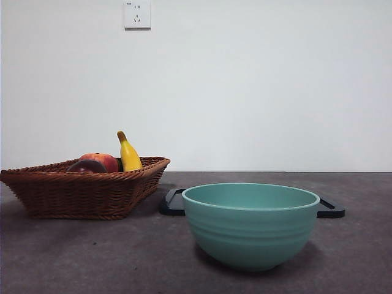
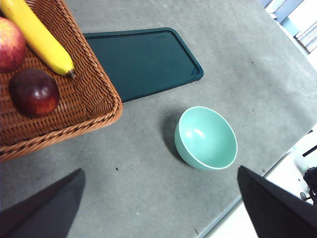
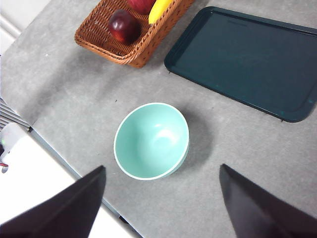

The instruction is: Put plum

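The dark maroon plum (image 2: 33,92) lies in a brown wicker basket (image 2: 94,94), beside a red-orange fruit (image 2: 11,43) and a yellow banana (image 2: 39,35). It also shows in the right wrist view (image 3: 124,26) and just over the basket rim in the front view (image 1: 86,166). My left gripper (image 2: 161,208) is open and empty, high above the table between the basket and a teal bowl (image 2: 207,138). My right gripper (image 3: 161,203) is open and empty, high above the bowl (image 3: 151,140). Neither gripper shows in the front view.
A dark green tray (image 3: 247,57) lies flat behind the bowl (image 1: 251,223), to the right of the basket (image 1: 86,190). The table's near edge (image 3: 64,163) runs close to the bowl. A wall socket (image 1: 137,14) is on the back wall.
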`<state>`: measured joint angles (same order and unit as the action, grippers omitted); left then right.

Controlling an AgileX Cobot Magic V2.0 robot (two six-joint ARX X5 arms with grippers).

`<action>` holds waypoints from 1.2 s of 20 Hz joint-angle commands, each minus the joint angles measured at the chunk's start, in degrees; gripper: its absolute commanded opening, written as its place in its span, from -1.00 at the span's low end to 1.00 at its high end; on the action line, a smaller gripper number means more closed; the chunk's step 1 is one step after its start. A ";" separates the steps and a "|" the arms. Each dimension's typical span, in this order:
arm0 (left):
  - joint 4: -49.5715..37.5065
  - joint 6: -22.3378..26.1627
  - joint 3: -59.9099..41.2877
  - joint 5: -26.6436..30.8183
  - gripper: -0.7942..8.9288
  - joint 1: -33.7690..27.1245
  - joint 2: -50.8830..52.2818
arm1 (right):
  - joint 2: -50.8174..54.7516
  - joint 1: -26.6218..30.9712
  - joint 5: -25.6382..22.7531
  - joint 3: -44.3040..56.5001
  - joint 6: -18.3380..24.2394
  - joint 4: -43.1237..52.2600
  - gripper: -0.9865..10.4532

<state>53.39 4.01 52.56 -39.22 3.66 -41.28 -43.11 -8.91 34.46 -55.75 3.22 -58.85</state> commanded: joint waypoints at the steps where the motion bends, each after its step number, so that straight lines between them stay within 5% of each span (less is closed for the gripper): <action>1: -0.92 0.87 1.18 0.98 0.20 0.11 -0.39 | -0.26 -0.13 0.07 -1.05 0.42 0.55 -0.17; 9: -11.23 -4.26 1.51 7.67 0.18 1.07 -7.37 | -0.26 -0.13 0.07 -1.05 -0.02 0.85 -0.17; 24: -12.68 -2.67 20.92 27.52 0.17 11.08 -41.18 | -0.26 -0.13 0.04 -1.05 -0.22 1.03 -0.17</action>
<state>40.82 0.60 72.18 -11.88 14.63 -81.65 -43.11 -8.91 34.46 -55.75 3.16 -58.37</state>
